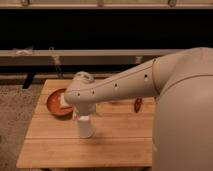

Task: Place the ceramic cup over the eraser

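Note:
The plain white ceramic cup (85, 127) stands on the wooden table (115, 142), left of the middle. My gripper (84, 113) is right above it at the end of my white arm, which reaches in from the right, and it meets the cup's top. The black eraser does not show; it is hidden or out of view.
An orange dish (55, 104) sits at the table's back left, partly behind my arm, with a white block (64, 101) at its right edge. A reddish-brown oval item (138, 104) lies at the back right. My arm's bulk covers the table's right side. Carpet lies to the left.

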Controlling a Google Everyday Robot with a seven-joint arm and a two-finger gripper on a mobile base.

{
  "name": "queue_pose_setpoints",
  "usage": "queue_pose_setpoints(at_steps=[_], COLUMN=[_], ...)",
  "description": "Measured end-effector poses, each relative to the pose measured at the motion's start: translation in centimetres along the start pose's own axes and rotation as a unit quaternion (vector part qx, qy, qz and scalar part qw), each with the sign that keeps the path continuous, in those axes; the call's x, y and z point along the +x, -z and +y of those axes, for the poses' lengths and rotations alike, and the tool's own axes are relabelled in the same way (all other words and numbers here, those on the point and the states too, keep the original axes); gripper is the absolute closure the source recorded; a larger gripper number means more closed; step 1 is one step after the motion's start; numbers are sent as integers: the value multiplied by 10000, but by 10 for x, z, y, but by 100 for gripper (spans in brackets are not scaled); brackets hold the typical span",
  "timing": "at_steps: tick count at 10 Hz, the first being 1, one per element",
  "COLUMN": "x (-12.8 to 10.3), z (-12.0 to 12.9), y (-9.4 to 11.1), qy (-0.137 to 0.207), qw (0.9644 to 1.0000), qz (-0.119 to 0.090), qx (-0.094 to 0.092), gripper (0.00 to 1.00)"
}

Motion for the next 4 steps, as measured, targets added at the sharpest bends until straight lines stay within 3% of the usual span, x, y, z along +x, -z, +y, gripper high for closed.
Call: queue_pose_setpoints(at_steps=[2,4], x=[-16,-31], z=[-7,-11], y=[16,23], qy=[100,178], qw=[9999,9994], qz=[-101,-73], qx=[-73,-292], gripper=[20,20])
